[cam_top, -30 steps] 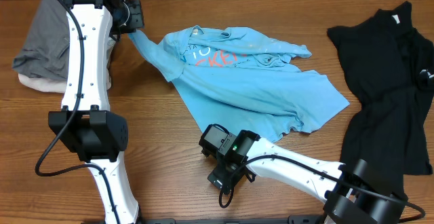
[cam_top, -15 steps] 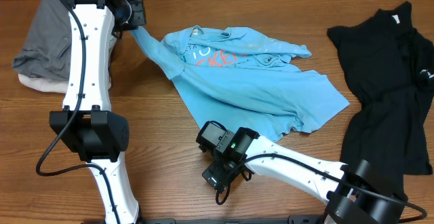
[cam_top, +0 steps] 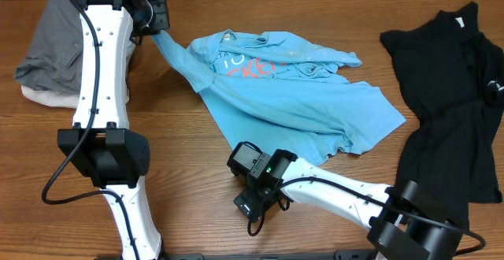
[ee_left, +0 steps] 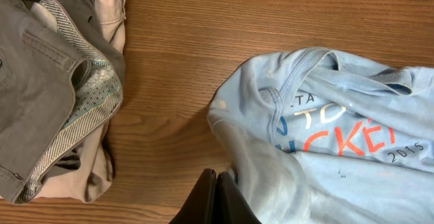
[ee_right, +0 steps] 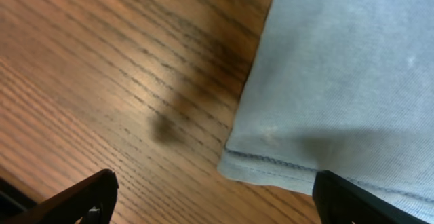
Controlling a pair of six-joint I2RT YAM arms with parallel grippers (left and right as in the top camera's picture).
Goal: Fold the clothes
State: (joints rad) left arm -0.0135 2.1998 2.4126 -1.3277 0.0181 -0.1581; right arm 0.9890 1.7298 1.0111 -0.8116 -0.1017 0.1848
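Brown wood-grain surface point(cam_top: 197, 183), matte, bare between the garments.

Far-left corner: heap of grey and cream garments point(cam_top: 43, 51), crumpled. The left wrist view shows ribbed woven trim on them.

Left claw point(cam_top: 155, 25): clamped shut on a drawn-out end of the light blue T-shirt with red-and-white lettering point(cam_top: 291, 94). The fabric runs to a taut point toward that corner. The rest of the shirt lies mid-surface, lettering up. It is a soft knit, wrinkled, with an uneven lower hem.

Change over the last second: only the right arm moved. Its wrist slid slightly toward the near edge and leftward. Shirt and left arm are unmoved.

Right claw point(ee_right: 217, 207): spread wide, holding nothing. The stitched hem corner point(ee_right: 234, 163) lies just ahead of it.

Judgement: it is lining up on that corner to spread the shirt flat. No fold has been made.

Right edge: black shirt point(cam_top: 449, 110), limp and rumpled.
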